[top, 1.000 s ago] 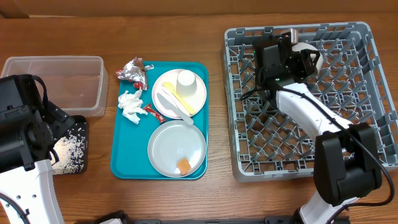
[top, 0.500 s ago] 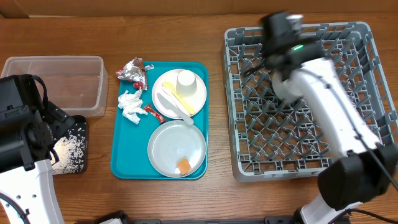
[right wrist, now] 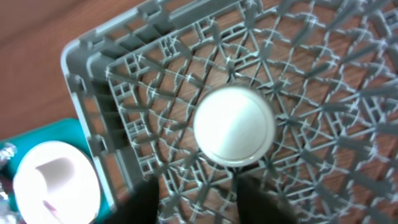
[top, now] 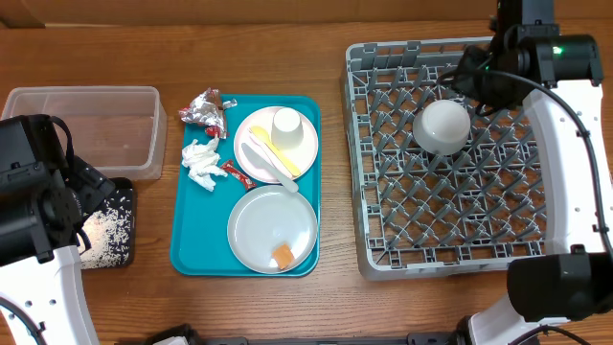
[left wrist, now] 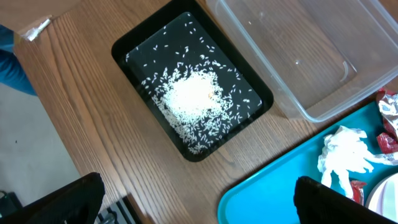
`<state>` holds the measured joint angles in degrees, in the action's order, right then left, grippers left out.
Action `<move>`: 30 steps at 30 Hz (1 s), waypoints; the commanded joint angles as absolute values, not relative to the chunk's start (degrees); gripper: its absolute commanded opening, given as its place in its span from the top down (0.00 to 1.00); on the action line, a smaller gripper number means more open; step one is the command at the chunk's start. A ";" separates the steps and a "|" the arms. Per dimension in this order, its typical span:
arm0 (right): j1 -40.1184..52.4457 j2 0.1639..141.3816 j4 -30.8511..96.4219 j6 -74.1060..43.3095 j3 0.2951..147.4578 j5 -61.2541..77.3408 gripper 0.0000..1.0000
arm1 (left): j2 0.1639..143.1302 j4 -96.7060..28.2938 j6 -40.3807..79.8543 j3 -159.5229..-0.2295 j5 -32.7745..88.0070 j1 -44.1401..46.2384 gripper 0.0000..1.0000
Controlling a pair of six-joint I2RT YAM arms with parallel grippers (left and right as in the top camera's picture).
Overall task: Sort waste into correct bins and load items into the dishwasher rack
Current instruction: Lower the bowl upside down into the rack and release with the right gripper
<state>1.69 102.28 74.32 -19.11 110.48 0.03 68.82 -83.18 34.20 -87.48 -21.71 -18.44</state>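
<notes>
White: one bowl in rack, two plates — both end effectors released

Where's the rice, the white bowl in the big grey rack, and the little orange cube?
Rice (left wrist: 189, 96): left wrist view, middle of the pile.
Bowl (top: 442, 126): overhead view, middle of its round top.
Orange cube (top: 283, 255): overhead view, its top face.

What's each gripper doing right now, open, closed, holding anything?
Left gripper: open, empty.
Right gripper: open, holding nothing; the bowl sits free in the rack.
</notes>
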 commanded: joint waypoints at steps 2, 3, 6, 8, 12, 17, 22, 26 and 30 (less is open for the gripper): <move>3.11 103.72 74.04 -19.77 108.14 2.22 0.90 | 68.99 -83.35 34.92 -88.18 -22.44 -18.74 0.00; 3.64 103.70 74.13 -19.77 107.61 2.76 0.90 | 68.99 -83.35 34.92 -88.18 -22.44 -18.74 0.00; 5.76 103.68 75.59 -19.75 107.57 4.91 0.90 | 68.99 -83.35 34.92 -88.18 -22.44 -18.74 0.00; 7.57 103.37 76.51 -19.49 107.59 7.07 0.88 | 68.99 -83.35 34.94 -88.18 -22.44 -18.74 0.00; 12.43 103.26 78.65 -14.26 107.57 14.48 0.68 | 68.99 -83.35 34.92 -88.18 -22.44 -18.74 0.00; 18.31 103.26 79.59 -14.59 107.57 9.34 0.00 | 68.99 -83.35 34.92 -88.18 -22.44 -18.74 0.00; 17.58 103.26 77.52 -24.32 107.59 -3.55 0.00 | 68.99 -83.35 34.94 -88.18 -22.44 -18.74 0.00; 12.45 103.26 76.34 -24.49 107.59 -8.21 0.00 | 68.99 -83.35 34.92 -88.18 -22.44 -18.74 0.00; 5.76 103.26 77.73 -23.83 107.59 -10.92 0.00 | 68.99 -83.35 34.92 -88.18 -22.44 -18.74 0.00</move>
<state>9.47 103.72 77.06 -22.92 107.53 -5.63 68.82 -83.20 34.20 -87.48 -21.71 -18.44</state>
